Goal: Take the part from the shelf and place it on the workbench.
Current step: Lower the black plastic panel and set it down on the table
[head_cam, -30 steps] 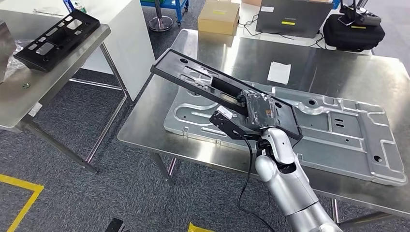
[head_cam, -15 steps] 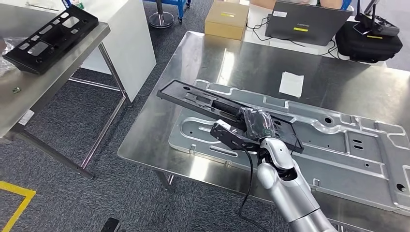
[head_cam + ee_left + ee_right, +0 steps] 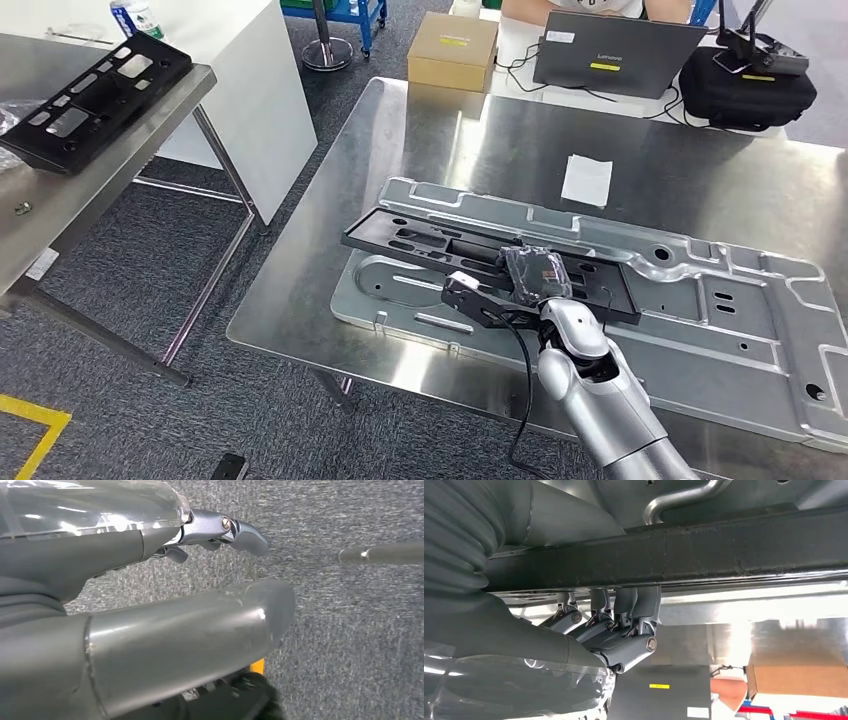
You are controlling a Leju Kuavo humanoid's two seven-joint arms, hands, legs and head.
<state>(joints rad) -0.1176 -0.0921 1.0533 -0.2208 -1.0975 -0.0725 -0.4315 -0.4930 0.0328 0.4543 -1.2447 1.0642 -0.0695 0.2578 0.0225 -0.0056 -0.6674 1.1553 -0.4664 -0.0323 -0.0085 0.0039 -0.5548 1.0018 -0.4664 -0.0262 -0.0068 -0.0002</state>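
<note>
My right hand (image 3: 538, 272) grips a long black plastic part (image 3: 430, 245) with several cut-outs, at the part's middle. The part lies nearly level, low over a large stamped silver plate (image 3: 720, 300) on the steel workbench (image 3: 470, 140); whether it touches the plate I cannot tell. In the right wrist view my fingers (image 3: 624, 625) curl around the edge of the black part (image 3: 704, 555). The left hand (image 3: 175, 630) hangs over grey carpet, thumb and fingers apart, holding nothing.
A second black part (image 3: 90, 90) lies on the steel table (image 3: 60, 190) at the left. On the workbench's far side are a white paper (image 3: 587, 180), a laptop (image 3: 610, 45), a cardboard box (image 3: 453, 50) and a black bag (image 3: 745, 75).
The black part has come down from a raised tilt to lie almost flat over the silver plate, still held by my right hand. The view has shifted slightly.
</note>
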